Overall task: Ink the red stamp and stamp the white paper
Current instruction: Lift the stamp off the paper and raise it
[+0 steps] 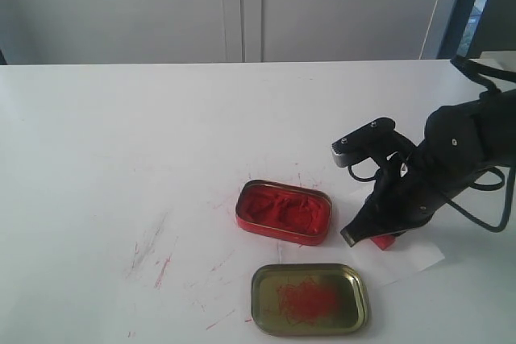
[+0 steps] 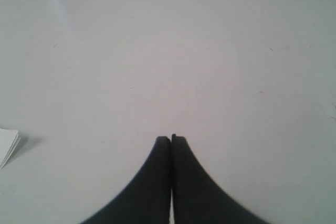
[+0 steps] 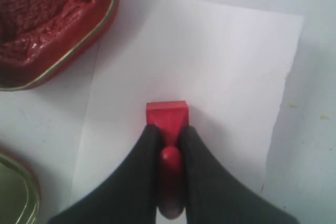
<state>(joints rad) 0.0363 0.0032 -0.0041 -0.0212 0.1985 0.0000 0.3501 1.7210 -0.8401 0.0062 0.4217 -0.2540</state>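
Observation:
My right gripper [image 3: 169, 134] is shut on the knob handle of the red stamp [image 3: 167, 115], whose square base rests down on the white paper [image 3: 220, 61]. In the exterior view the right gripper [image 1: 379, 235] stands at the right of the table with the red stamp [image 1: 385, 241] showing under its fingers on the white paper [image 1: 411, 259]. The left gripper [image 2: 171, 139] is shut with nothing in it, over bare white table, and is out of the exterior view.
The red tin of ink paste [image 1: 284, 211] lies open just left of the paper, also in the right wrist view [image 3: 47, 19]. Its gold-olive lid [image 1: 307, 299] with red smears lies in front. A white paper corner [image 2: 8, 145] shows in the left wrist view.

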